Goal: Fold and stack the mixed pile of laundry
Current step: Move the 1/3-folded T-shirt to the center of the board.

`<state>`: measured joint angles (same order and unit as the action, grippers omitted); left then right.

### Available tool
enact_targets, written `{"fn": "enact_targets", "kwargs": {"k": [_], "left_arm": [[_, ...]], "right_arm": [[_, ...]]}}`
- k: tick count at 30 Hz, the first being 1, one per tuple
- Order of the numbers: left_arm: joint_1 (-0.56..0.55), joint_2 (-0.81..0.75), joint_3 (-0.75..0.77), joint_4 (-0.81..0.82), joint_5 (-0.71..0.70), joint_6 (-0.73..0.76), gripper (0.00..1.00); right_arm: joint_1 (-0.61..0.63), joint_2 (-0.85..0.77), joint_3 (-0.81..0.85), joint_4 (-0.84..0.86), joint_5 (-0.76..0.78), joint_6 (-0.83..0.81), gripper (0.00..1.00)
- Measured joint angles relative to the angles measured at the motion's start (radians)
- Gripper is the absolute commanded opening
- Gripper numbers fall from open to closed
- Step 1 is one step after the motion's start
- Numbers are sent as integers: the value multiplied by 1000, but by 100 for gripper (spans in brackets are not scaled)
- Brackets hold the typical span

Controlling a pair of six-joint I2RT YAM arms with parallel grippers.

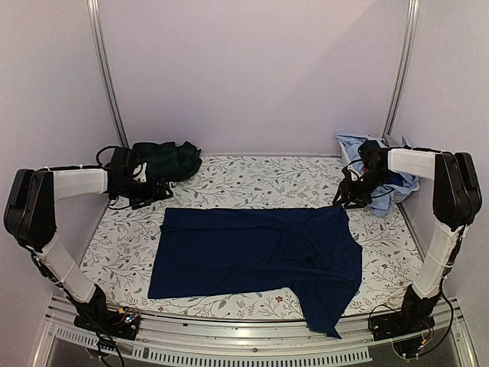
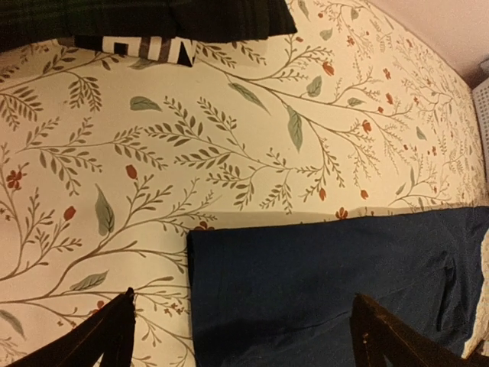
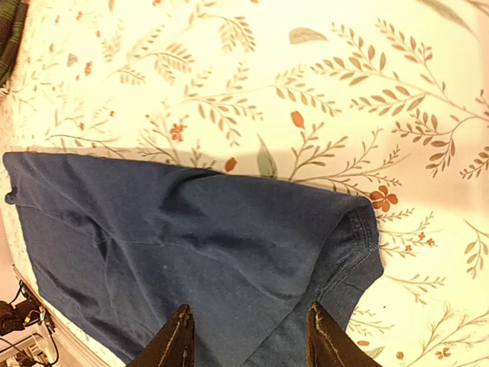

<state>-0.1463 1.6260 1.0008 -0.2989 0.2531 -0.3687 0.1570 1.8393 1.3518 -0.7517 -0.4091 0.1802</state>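
Showing unreadable white lettering (image 2: 145,48) beside plaid piece (image 2: 153,15).

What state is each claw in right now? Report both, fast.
Left claw: open, empty, over the navy T-shirt edge.
Right claw: open, empty, above the same shirt.

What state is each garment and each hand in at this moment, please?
navy T-shirt: spread out on the floral sheet, one corner draped over the near edge.
dark green plaid piece: bunched in the far left corner.
light blue shirts: crumpled in the far right corner.
left hand: open, empty.
right hand: open, empty, over the navy T-shirt.
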Motion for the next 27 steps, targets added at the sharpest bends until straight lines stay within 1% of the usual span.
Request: {"fn": "enact_targets", "kwargs": {"k": [4,5,9,17,21,24,27], "left_arm": [[53,0,-10,6,24,-45,90],[64,0,-18,9,29,-52,88],[97,8,-43,10,53,-72,85],[105,75,-46,32,107,-83,74],[105,127,-42,54,144,-91,61],[105,182,-19,63,181,-93,58],[105,220,-5,77,204,-93,53]], "right_arm": [[1,63,0,8,21,2,48],[1,71,0,14,24,3,46],[2,102,5,44,32,7,43],[2,171,48,77,35,6,19],[2,187,67,85,41,6,5],[2,191,71,90,44,5,0],[-1,195,71,91,52,3,0]]}}
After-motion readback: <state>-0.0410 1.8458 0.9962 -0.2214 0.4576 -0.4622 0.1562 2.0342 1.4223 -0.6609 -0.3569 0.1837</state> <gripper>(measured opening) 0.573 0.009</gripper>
